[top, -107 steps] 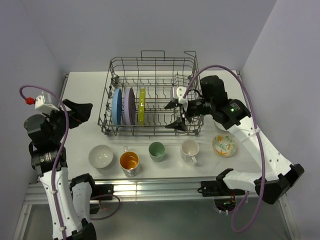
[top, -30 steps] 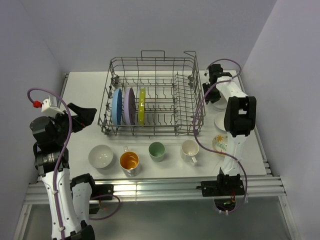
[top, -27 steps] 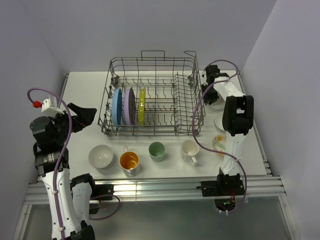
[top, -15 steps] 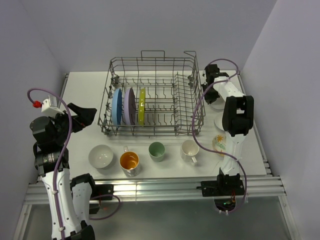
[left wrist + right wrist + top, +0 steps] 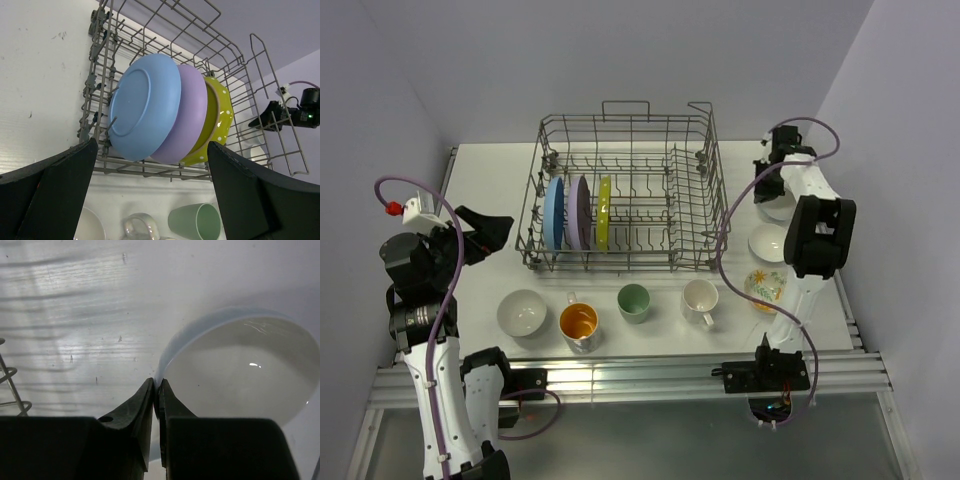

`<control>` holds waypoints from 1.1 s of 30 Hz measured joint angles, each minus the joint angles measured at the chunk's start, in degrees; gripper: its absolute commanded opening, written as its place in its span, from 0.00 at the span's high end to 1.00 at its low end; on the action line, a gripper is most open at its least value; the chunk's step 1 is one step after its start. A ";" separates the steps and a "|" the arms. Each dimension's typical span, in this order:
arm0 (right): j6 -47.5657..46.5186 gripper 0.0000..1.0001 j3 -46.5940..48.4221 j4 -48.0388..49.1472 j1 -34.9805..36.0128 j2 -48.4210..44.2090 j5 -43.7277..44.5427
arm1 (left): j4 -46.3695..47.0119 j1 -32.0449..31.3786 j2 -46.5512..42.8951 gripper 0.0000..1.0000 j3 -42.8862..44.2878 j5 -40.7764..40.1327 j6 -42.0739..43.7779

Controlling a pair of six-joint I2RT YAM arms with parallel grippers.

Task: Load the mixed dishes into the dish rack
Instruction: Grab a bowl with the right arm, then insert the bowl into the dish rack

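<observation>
The dish rack [image 5: 625, 120] stands at the back of the table with a blue plate [image 5: 554, 212], a lavender plate [image 5: 579, 212] and a yellow-green plate [image 5: 604, 210] upright in its left part. To the right of the rack, my right gripper [image 5: 766, 187] is shut on the rim of a white bowl [image 5: 778, 207]. In the right wrist view its jaws [image 5: 156, 385] pinch that bowl's [image 5: 240, 370] left edge. My left gripper [image 5: 485, 230] hangs open left of the rack, apart from everything, and faces the plates [image 5: 142, 107] and the rack's wires [image 5: 150, 172].
Along the front stand a white bowl [image 5: 521, 312], an orange-inside cup [image 5: 578, 323], a pale green cup [image 5: 633, 301] and a white mug [image 5: 700, 299]. A second white bowl [image 5: 767, 242] and the floral bowl [image 5: 767, 287] lie by the right edge, under the right arm.
My right gripper has closed on the white bowl's rim and shifted right, away from the rack, taking the bowl along. The left arm has not moved.
</observation>
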 measured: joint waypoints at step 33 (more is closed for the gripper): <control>26.80 1.00 27.30 17.00 4.68 -18.36 -42.82 | 13.84 -0.02 10.71 0.01 2.56 1.01 -10.08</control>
